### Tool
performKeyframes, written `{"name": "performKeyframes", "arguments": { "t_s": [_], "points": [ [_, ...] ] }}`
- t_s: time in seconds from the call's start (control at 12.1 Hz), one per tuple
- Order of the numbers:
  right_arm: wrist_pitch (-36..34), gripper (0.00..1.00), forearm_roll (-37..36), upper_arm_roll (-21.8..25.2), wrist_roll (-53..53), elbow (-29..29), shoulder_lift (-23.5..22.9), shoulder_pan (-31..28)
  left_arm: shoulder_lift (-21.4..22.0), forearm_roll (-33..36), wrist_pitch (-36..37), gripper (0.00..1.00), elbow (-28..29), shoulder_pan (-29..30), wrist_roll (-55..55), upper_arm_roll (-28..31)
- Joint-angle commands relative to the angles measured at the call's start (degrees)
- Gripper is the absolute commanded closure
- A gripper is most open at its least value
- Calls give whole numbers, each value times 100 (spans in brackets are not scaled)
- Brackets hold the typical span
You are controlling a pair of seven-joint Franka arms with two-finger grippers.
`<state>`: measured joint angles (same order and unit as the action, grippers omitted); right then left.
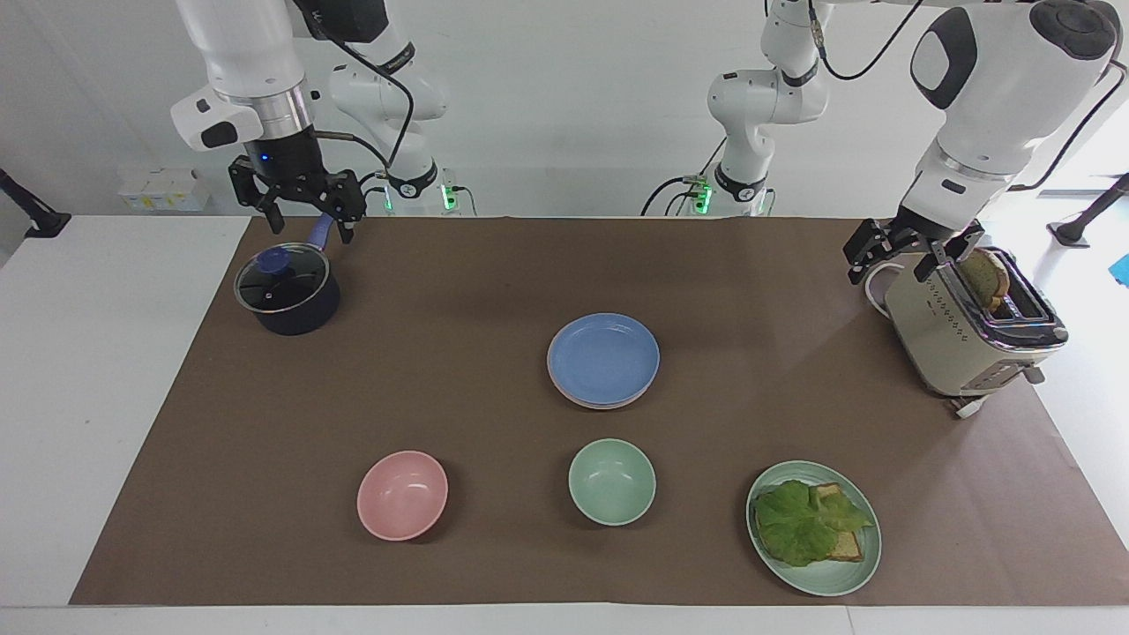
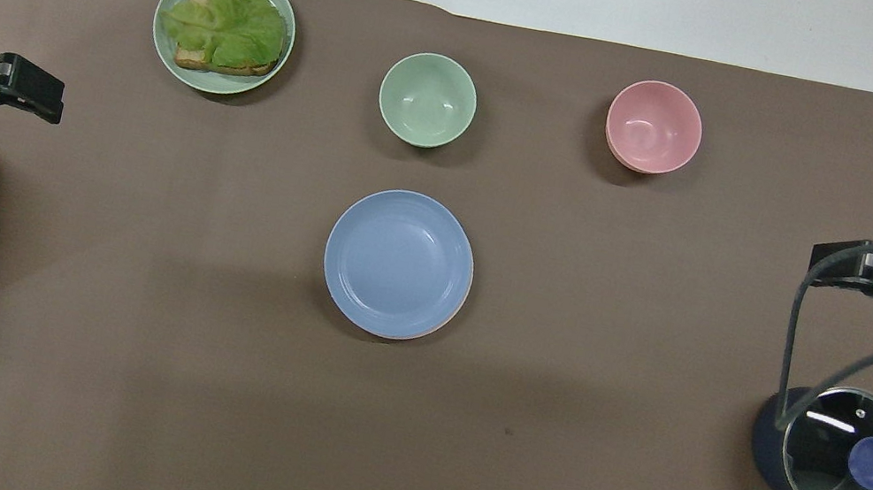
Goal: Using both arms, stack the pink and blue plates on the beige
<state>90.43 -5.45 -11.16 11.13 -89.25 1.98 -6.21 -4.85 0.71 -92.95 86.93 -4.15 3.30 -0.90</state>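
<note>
The bench (image 1: 106, 370) carries a brown mat (image 1: 370, 388), and the blue plate (image 1: 603, 354) at the mat's middle serves as the landmark. It lies on top of the pink plate (image 1: 578, 397), whose rim shows as a thin edge under it; whether a beige plate lies beneath cannot be told.

The toaster (image 1: 966, 331), with bread in its slot, stands toward the left arm's end of the bench from the blue plate. The left end effector (image 1: 908, 256) hangs open and empty above and beside the toaster's end away from the robots.

The lidded saucepan (image 1: 287, 291) sits toward the right arm's end from the blue plate and nearer the robots. The right end effector (image 1: 298, 210) hangs open and empty over the mat, farther from the robots than the saucepan.

Farther from the robots than the blue plate lie the green plate (image 1: 833, 578) bearing lettuce on toast, the green bowl (image 1: 611, 481) and the pink bowl (image 1: 402, 495).
</note>
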Motion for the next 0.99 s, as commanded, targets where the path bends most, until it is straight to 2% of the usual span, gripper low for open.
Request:
{"name": "performKeyframes", "arguments": {
  "t_s": [0.0,0.08,0.16,0.41,0.49,0.91],
  "points": [
    [-306,0,43,26,-313,95,-68,-143,28,69,49,0,26,63,-39,-50],
    [-238,0,392,52,-522,-334,238,-274,28,69,49,0,26,63,-39,-50],
    [-80,0,526,61,-603,-451,285,-293,28,78,49,0,26,63,-39,-50],
    [-26,0,554,70,-603,-348,207,-310,28,70,49,0,26,63,-39,-50],
    [-148,0,537,52,-595,-112,58,-302,28,78,49,0,26,63,-39,-50],
    [-210,0,536,70,-559,-110,66,-293,28,69,49,0,26,63,-39,-50]
  ]
}}
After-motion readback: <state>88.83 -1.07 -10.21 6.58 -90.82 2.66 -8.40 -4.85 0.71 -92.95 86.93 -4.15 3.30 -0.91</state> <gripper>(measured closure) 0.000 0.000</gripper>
